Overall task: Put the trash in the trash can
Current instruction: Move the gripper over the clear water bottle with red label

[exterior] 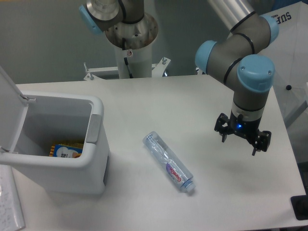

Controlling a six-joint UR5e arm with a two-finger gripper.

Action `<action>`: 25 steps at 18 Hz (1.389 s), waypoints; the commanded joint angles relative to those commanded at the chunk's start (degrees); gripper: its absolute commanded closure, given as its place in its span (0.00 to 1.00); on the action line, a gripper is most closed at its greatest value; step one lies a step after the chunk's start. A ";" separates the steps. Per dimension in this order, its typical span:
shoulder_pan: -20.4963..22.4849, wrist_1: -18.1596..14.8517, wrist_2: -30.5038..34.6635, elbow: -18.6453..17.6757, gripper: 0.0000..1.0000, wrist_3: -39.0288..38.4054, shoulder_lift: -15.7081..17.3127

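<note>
While apart from bottle (168, 161) — end effector (239, 140) spread

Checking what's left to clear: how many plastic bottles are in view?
1: the bottle lies on the table, between the trash can and the gripper. The can's walls may hide more.

A pale, matte tabletop (159, 101) fills most of the frame, its far edge running across the upper middle and its right edge slanting down toward the lower right. At the left of the frame stands the white trash can (94, 166), lid swung open to the left, grey latch pad on its right rim. Near the lower centre, well apart from the can, a clear plastic bottle (168, 161) lies on its side, angled with its cap toward the lower right.
</note>
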 joint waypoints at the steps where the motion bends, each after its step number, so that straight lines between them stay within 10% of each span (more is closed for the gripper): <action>1: 0.00 0.00 0.00 0.00 0.00 0.00 0.00; 15: -1.23 0.09 0.09 -0.26 0.00 -1.75 -0.62; 25: -7.99 0.44 0.44 -0.62 0.00 -29.24 -3.60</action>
